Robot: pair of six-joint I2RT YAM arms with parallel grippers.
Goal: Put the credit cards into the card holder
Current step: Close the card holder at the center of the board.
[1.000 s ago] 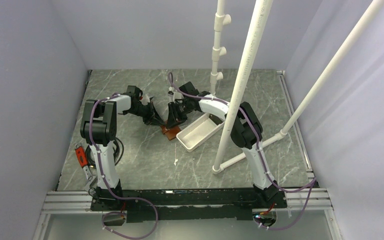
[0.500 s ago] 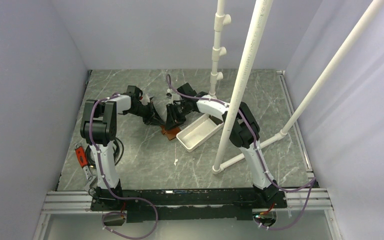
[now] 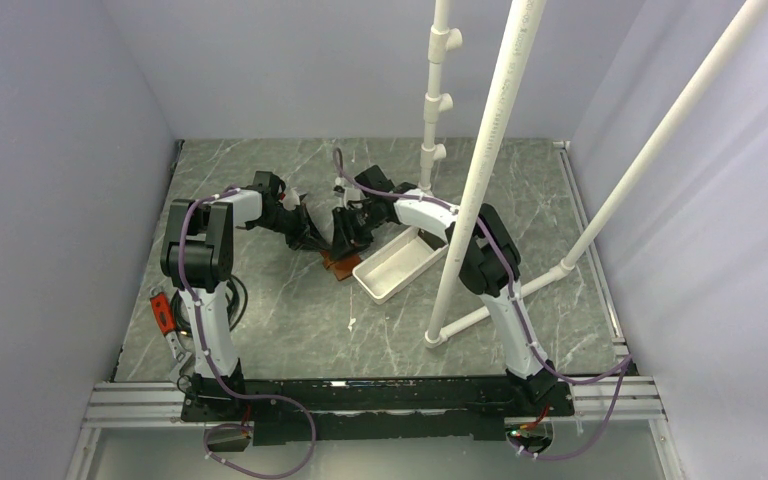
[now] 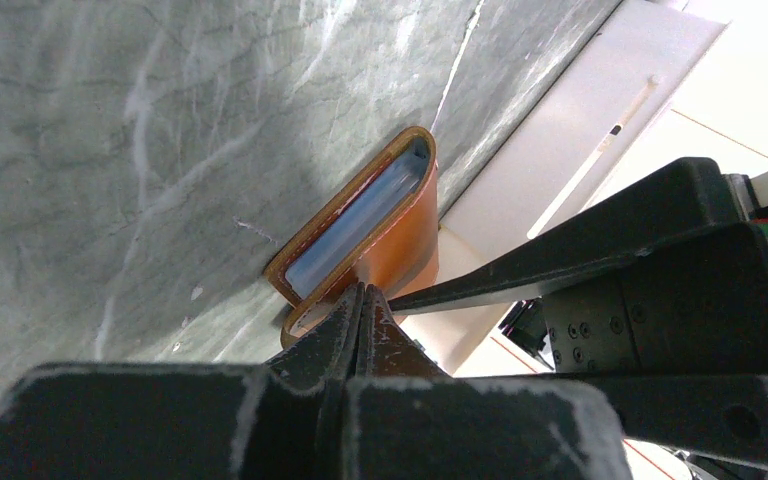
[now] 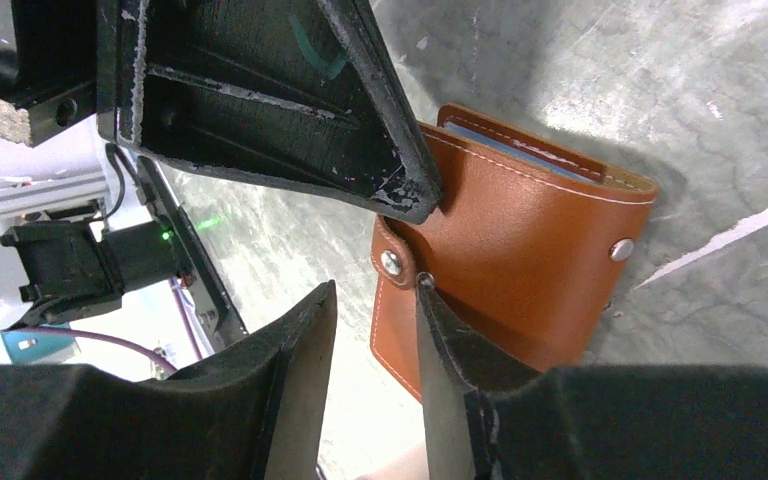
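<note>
— Two grippers at one wallet? Whereabouts?
— Near the middle of the table [image 3: 290, 320]: card holder [image 3: 338, 263] lying folded, just beside the near-left end of the white tray [image 3: 369, 286].
— Any cards in?
— At least one: blue card [image 4: 355, 225] showing along the open edge, tucked between the leather halves. Cannot tell about others.
— And the left gripper [image 4: 360, 300]?
— Jaws pressed together, nothing visible between them, tips touching the holder's edge beside the snap strap [image 5: 400, 250]. Looks like pinning it in place.
— The right gripper [image 5: 373, 290]?
— Jaws partly apart and empty, poised over that strap, one fingertip [image 5: 440, 330] right at the stud.
— So which step?
— Probably closing up, or working the strap; hard to say which.
— Next move?
— Calls for care: catch the thin strap tab between the pads without dragging the holder toward the tray, press with the left tips to prevent sliding, then check for a card poking out.
</note>
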